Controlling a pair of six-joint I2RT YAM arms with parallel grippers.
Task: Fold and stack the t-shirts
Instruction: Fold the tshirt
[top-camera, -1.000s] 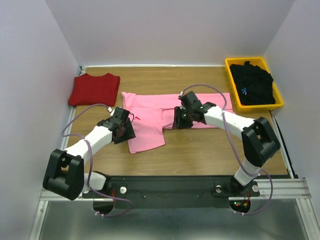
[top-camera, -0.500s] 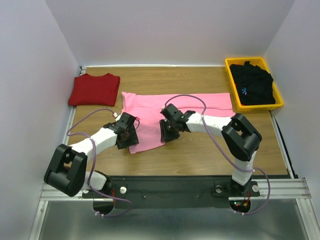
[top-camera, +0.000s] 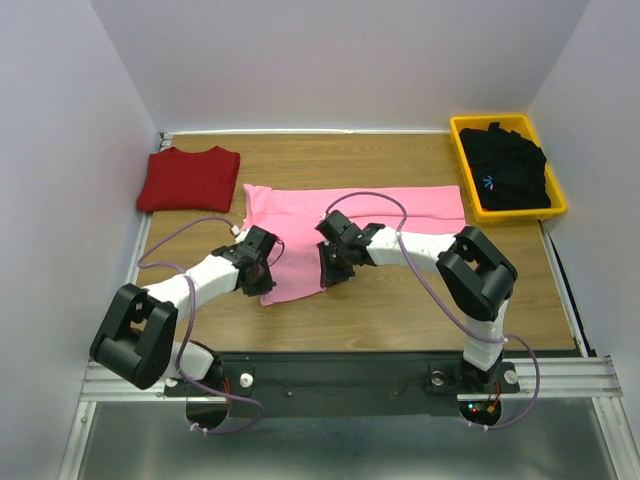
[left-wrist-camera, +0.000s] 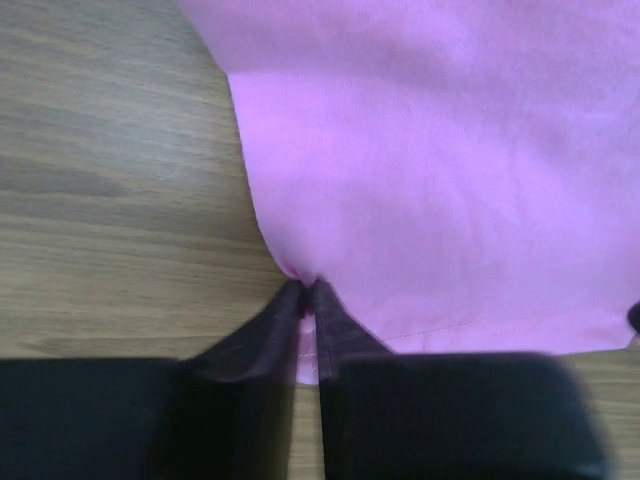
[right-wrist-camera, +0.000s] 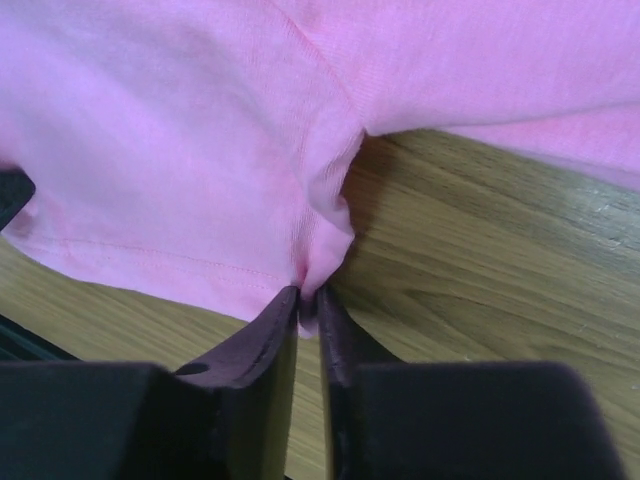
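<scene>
Three shirts in all: one pink shirt (top-camera: 425, 205), one red shirt (top-camera: 190, 178), one black shirt (top-camera: 510, 165) with one small blue mark (top-camera: 488, 182) on it. One yellow bin (top-camera: 561, 203), one wooden tabletop (top-camera: 400, 305). Two hands, left hand (top-camera: 260, 274) and right hand (top-camera: 331, 268), two dark fingers (left-wrist-camera: 255, 345) on each, so four fingers total.

Matt cloth of pink shirt (top-camera: 400, 205); smooth wood of table (top-camera: 400, 300).
</scene>
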